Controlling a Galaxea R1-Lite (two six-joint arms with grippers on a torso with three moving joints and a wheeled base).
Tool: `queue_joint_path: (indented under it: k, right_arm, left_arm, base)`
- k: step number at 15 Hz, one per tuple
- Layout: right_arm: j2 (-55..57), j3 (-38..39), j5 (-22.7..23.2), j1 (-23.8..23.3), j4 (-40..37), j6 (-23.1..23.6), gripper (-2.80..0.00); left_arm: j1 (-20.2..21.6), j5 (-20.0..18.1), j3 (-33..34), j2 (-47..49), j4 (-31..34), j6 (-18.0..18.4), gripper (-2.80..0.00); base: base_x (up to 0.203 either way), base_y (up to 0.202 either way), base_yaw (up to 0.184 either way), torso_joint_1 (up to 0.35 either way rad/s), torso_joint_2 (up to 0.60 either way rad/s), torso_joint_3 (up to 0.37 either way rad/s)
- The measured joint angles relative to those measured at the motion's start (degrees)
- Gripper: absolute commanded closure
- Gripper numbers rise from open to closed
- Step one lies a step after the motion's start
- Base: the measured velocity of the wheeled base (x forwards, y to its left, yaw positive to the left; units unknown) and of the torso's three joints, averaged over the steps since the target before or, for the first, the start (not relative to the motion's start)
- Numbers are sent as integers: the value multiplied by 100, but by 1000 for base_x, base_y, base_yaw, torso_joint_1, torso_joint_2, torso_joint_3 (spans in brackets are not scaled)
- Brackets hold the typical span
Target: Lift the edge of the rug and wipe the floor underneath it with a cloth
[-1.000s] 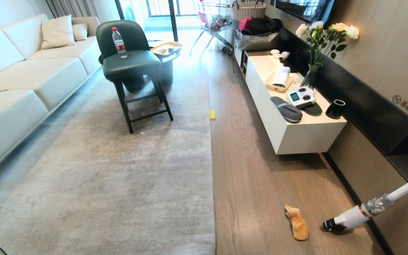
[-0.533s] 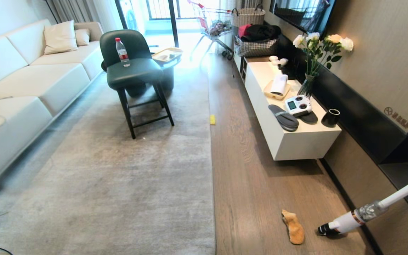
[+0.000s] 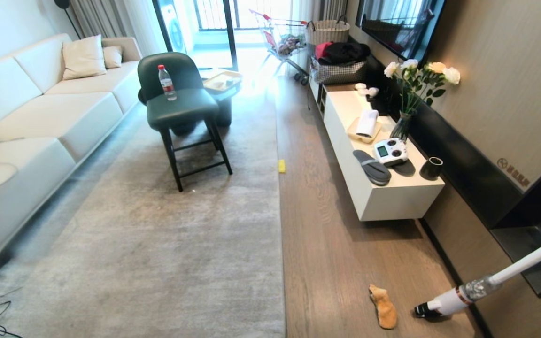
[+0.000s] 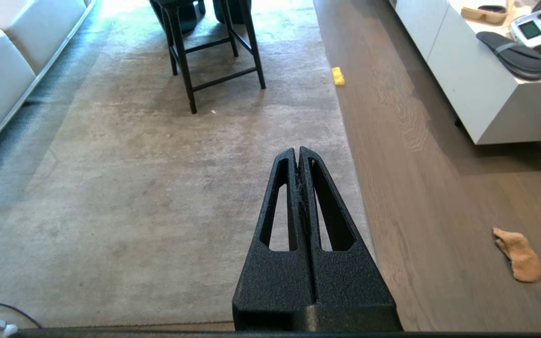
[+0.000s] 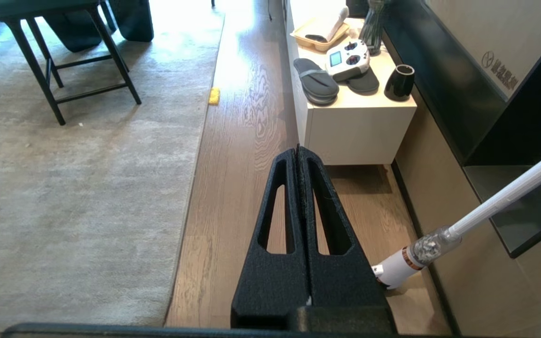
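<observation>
Cloth [image 3: 382, 306] is found lying on the floor [image 3: 327, 225] right of the rug edge [image 3: 280, 244], near a white vacuum [image 3: 449, 300], while left gripper [image 4: 298, 155] and right gripper [image 5: 297, 154] are held closed, empty, above.

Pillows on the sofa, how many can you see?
2. A big pillow leans on the sofa back, and a smaller pillow sits beside it by the far armrest. Others could be hidden.

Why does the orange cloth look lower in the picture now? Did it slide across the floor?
No. The cloth lies as before beside the vacuum head, right of the rug edge. The whole scene shifted together, so the camera moved.
</observation>
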State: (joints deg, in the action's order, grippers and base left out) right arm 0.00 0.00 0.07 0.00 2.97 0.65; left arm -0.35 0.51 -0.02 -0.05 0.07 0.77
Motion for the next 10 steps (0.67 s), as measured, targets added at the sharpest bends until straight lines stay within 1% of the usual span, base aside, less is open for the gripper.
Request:
queue_joint_path:
  k: [4, 10]
  right_arm:
    - [0, 0, 2, 0, -2, -3, 0]
    - [0, 0, 1, 0, -4, -5, 0]
  left_arm:
    - [0, 1, 0, 0, 2, 2, 0]
    - [0, -2, 2, 0, 2, 2, 0]
  base:
    - [0, 0, 0, 167, -390, -228]
    - [0, 0, 0, 146, -341, -193]
